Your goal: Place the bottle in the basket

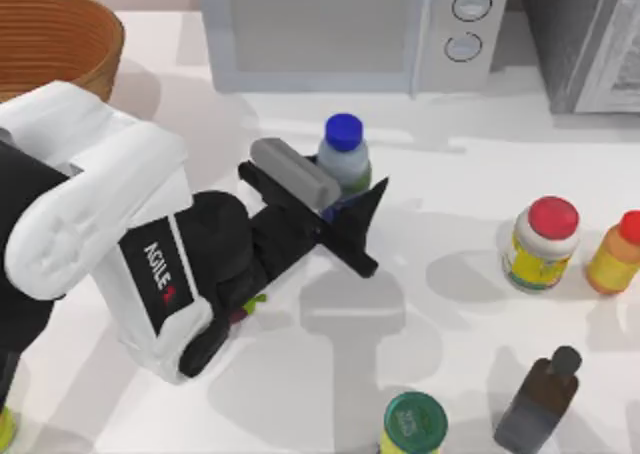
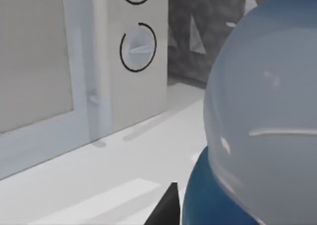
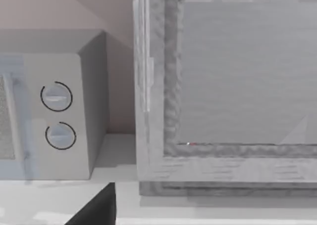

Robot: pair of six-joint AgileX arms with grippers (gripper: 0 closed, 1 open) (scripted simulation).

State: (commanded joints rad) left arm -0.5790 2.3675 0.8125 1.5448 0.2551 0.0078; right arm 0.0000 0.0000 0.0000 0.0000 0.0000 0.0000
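Observation:
The bottle [image 1: 345,152], clear with a round blue cap, stands upright near the table's middle, in front of the microwave. My left gripper [image 1: 345,199] reaches in from the left and is shut on the bottle's lower body, one finger on each side. In the left wrist view the bottle [image 2: 262,136] looms close, with a dark fingertip [image 2: 168,207] at its blue lower half. The wicker basket [image 1: 60,34] sits at the far left corner, behind my left arm. A dark edge of my right gripper [image 3: 96,210] faces the microwave and a grey cabinet.
A microwave [image 1: 340,24] stands at the back, and a grey cabinet [image 1: 590,34] at the back right. On the right are a red-lidded yellow jar [image 1: 540,244], an orange bottle [image 1: 615,254], a dark brown bottle [image 1: 540,399] and a green-lidded can [image 1: 413,424].

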